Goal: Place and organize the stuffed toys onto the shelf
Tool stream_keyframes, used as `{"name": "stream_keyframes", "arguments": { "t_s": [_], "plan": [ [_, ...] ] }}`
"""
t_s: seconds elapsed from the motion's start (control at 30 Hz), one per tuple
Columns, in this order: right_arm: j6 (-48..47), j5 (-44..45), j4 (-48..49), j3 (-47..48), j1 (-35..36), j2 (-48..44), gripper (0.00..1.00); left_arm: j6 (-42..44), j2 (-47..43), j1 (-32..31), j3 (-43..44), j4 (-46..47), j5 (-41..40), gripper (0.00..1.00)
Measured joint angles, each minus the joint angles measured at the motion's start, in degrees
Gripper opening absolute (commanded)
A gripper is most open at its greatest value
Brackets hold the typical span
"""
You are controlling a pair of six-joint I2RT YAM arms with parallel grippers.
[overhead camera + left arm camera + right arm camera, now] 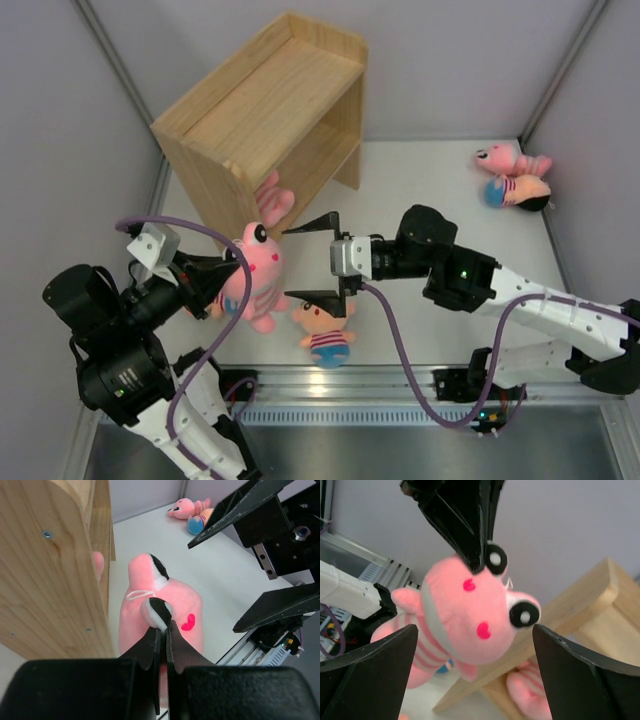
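A pink stuffed toy (258,275) with a striped body hangs in front of the shelf (262,105). My left gripper (238,266) is shut on it, pinching the bulging eye (156,611) on its head (467,612). My right gripper (322,262) stands open to the toy's right, its jaws wide on either side of the head and not touching it. A peach doll (326,336) with a striped shirt lies on the table just below the right gripper. Another pink toy (273,200) sits in the shelf's lower compartment, also visible in the right wrist view (530,690).
Two more stuffed toys (515,177) lie together at the far right of the table, near the wall; they also show in the left wrist view (192,512). The shelf's side panel (50,575) stands close behind my left gripper. A metal rail (400,385) runs along the table's near edge.
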Motion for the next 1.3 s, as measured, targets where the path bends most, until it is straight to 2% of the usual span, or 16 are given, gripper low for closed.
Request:
{"name": "stream_keyframes", "arguments": {
  "t_s": [0.2, 0.47, 0.8, 0.93, 1.03, 1.07, 1.1, 1.13, 1.17, 1.2, 1.23, 1.3],
  "plan": [
    [19.0, 13.6, 8.2, -16.0, -0.1, -8.4, 0.93, -1.7, 2.3, 0.0, 0.1, 0.0, -1.6, 0.00],
    [41.5, 16.1, 17.2, -28.3, -0.2, -7.1, 0.85, -2.7, 3.0, 0.2, 3.0, 0.0, -1.9, 0.00],
    [49.5, 9.6, 22.4, -26.2, -0.2, 1.9, 0.79, -3.5, 2.6, 0.3, 3.9, 0.0, -1.6, 0.00],
    [50.9, 9.2, 24.6, -25.8, -0.3, 3.5, 0.71, -3.6, 2.6, 0.4, 3.9, 0.0, -1.1, 0.00],
    [51.7, 9.0, 25.6, -24.4, -0.3, 5.1, 0.47, -3.7, 2.6, 0.4, 3.9, 0.0, -0.8, 0.00],
    [52.0, 9.0, 26.0, -24.0, -0.3, 5.5, 0.27, -3.8, 2.6, 0.4, 3.9, 0.0, -0.6, 0.00],
    [52.7, 9.0, 26.5, -23.7, -0.3, 5.7, 0.17, -3.8, 2.6, 0.4, 3.8, 0.0, -0.5, 0.00],
    [52.7, 8.9, 26.9, -23.7, -0.3, 5.8, 0.06, -3.8, 2.6, 0.4, 3.8, 0.0, -0.5, 0.02],
    [53.0, 8.9, 27.1, -23.7, -0.4, 5.7, 0.00, -3.9, 2.5, 0.4, 3.8, 0.0, -0.5, 0.06],
    [53.2, 8.9, 27.1, -23.7, -0.6, 5.7, 0.00, -3.8, 2.5, 0.4, 3.8, 0.0, -0.5, 0.15],
    [53.5, 8.9, 26.9, -23.7, -0.9, 5.5, 0.00, -3.8, 2.4, 0.4, 3.8, 0.1, -1.0, 0.47],
    [53.2, 8.6, 24.5, -23.7, -2.0, 4.1, 0.00, -3.5, 2.2, 0.5, 3.8, 0.2, -1.8, 0.65]
  ]
}}
